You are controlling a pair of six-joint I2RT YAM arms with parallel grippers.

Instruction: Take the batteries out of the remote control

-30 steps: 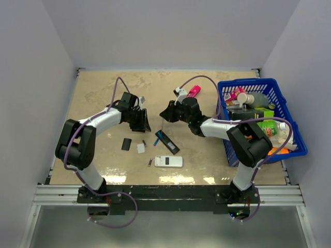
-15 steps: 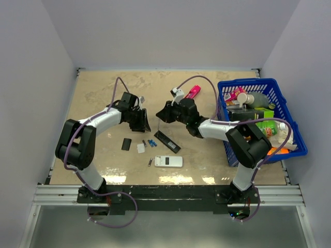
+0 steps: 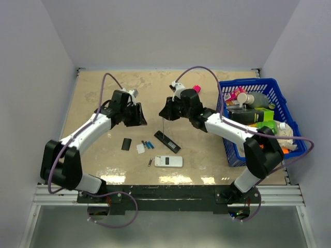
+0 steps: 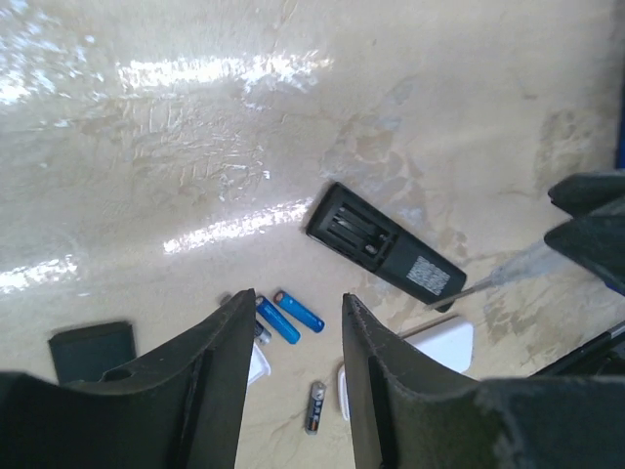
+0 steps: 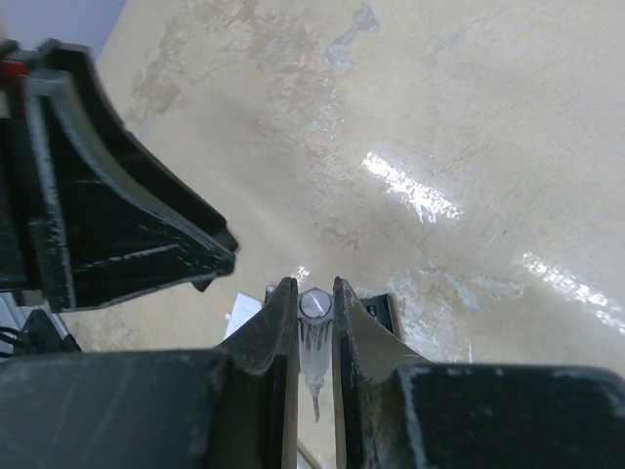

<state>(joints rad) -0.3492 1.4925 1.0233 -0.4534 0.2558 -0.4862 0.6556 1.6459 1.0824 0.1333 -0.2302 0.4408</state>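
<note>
The black remote control [image 3: 167,141] lies face down mid-table with its battery bay open and empty [image 4: 354,227]. Two blue batteries [image 3: 149,145] lie side by side just left of it, seen again as blue batteries [image 4: 290,315] in the left wrist view. A greyish battery [image 4: 314,406] lies nearer, beside a white remote [image 3: 168,161]. My left gripper [image 4: 298,301] hovers open above the blue batteries, holding nothing. My right gripper [image 5: 314,288] is shut on a clear-handled screwdriver [image 5: 314,337] whose thin shaft [image 3: 163,126] points down at the black remote's far end.
A black cover [image 3: 126,144] and a white cover [image 3: 140,148] lie left of the batteries. A blue basket [image 3: 248,81] full of bottles and packs stands at the right. A pink item [image 3: 195,88] lies behind the right arm.
The two blue batteries came out of the black remote and now lie on the table to its left. My left gripper rose and drew back; the right gripper lifted a little with the screwdriver.
</note>
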